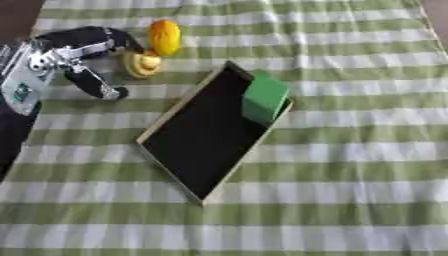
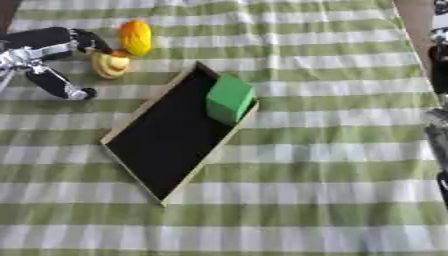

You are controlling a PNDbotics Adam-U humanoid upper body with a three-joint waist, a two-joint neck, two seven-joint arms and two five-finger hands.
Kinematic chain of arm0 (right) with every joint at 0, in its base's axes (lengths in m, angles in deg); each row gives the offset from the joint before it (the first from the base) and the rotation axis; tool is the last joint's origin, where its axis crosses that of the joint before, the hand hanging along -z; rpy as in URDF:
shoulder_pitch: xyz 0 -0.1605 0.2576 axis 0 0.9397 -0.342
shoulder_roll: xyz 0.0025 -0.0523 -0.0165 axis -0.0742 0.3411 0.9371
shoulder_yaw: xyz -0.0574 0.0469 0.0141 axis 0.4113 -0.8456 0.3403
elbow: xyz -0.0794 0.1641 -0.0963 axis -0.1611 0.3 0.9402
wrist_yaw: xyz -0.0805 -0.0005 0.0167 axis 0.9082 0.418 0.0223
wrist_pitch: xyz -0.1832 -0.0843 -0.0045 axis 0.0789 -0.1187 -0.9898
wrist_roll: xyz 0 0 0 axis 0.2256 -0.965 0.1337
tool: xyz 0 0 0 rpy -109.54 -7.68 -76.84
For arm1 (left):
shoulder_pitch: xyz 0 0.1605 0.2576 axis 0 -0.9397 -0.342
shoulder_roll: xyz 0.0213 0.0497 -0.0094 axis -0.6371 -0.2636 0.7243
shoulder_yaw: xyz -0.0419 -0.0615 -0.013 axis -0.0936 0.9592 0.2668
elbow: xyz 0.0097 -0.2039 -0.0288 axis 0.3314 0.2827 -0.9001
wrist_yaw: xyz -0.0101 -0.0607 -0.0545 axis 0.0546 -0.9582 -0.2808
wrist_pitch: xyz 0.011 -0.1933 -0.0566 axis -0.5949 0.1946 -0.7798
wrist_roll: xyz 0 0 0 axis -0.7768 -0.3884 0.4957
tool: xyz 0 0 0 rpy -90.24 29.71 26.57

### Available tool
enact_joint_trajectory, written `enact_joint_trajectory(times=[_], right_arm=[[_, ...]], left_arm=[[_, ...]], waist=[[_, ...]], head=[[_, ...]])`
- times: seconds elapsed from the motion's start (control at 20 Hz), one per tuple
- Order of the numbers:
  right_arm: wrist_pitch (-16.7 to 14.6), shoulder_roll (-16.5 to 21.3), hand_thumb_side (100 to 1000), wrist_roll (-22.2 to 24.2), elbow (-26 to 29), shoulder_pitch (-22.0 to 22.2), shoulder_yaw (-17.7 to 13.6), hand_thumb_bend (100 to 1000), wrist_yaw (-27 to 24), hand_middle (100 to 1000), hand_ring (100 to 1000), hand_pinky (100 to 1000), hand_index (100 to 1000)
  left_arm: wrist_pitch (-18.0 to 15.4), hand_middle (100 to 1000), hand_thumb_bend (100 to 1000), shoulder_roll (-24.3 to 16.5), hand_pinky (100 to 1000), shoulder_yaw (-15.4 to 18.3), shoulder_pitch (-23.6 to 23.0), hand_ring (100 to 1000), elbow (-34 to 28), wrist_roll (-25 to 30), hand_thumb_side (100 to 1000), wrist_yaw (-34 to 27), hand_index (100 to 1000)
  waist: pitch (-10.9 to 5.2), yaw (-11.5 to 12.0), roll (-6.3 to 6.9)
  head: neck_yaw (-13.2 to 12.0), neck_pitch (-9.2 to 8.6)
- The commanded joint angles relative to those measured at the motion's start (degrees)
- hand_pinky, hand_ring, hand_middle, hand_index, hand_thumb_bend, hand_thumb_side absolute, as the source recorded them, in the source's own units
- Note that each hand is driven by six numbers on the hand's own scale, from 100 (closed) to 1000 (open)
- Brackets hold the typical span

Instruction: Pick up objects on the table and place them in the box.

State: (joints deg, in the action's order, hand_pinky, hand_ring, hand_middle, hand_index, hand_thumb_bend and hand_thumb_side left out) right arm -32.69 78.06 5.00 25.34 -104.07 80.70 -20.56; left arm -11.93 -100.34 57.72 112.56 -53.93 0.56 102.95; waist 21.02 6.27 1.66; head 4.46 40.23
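A shallow box (image 1: 171,111) with a pale wooden rim and a black floor lies askew in the middle of the striped cloth. A green block (image 1: 264,97) stands inside it, at its far right end. An orange-yellow oval thing (image 1: 164,36) lies at the far left. Just beside it sits a smaller round yellow thing (image 1: 142,63). My left hand (image 1: 83,50) comes in from the upper left and is open. Its long fingers reach over to the round yellow thing and its thumb (image 1: 98,84) points down, apart from it. Dark and silver parts of my right arm (image 2: 437,125) show at the right edge.
A green and white striped cloth (image 1: 350,165) covers the whole table. A strip of brown floor shows at the far right corner (image 1: 436,15).
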Motion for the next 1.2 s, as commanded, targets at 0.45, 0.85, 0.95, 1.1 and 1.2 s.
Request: enact_joint_trajectory(times=[0.45,0.85,0.95,1.1,1.2], right_arm=[[-0.11,0.53,482,0.49,0.84,-0.57,-0.01,100,-0.93,628,894,874,750],[-0.55,1.33,487,0.26,0.84,0.36,-0.29,100,-1.24,629,893,874,751],[-0.7,1.52,488,0.12,0.84,0.52,-0.43,100,-1.33,630,892,874,752],[-0.92,1.86,489,-0.19,0.84,0.75,-0.67,100,-1.4,632,892,874,753],[-1.08,2.06,491,-0.35,0.84,0.84,-0.77,100,-1.44,633,892,874,753]], left_arm=[[3.12,514,100,-0.11,537,0.48,1.45,621,0.03,-11.3,100,4.75,598],[0.78,516,172,-4.22,539,-1.37,0.45,611,-13.12,-9.93,100,-2.32,606],[0.41,515,188,-5.66,542,-2.38,-0.07,612,-17.47,-9.09,100,-4.39,607],[-0.28,512,226,-7.6,545,-4.68,-1.13,609,-23.45,-7.63,100,-7.55,593],[-1.0,513,235,-8.75,545,-6.72,-1.96,609,-27.45,-6.82,100,-9.66,595]], waist=[[-1.08,-0.1,-0.21],[-2.13,0.57,-0.08],[-2.44,0.78,-0.03],[-2.88,0.97,0.03],[-3.08,1.02,0.04]], head=[[-0.36,-0.74],[0.13,-0.18],[0.29,-0.05],[0.37,0.08],[0.36,0.14]])
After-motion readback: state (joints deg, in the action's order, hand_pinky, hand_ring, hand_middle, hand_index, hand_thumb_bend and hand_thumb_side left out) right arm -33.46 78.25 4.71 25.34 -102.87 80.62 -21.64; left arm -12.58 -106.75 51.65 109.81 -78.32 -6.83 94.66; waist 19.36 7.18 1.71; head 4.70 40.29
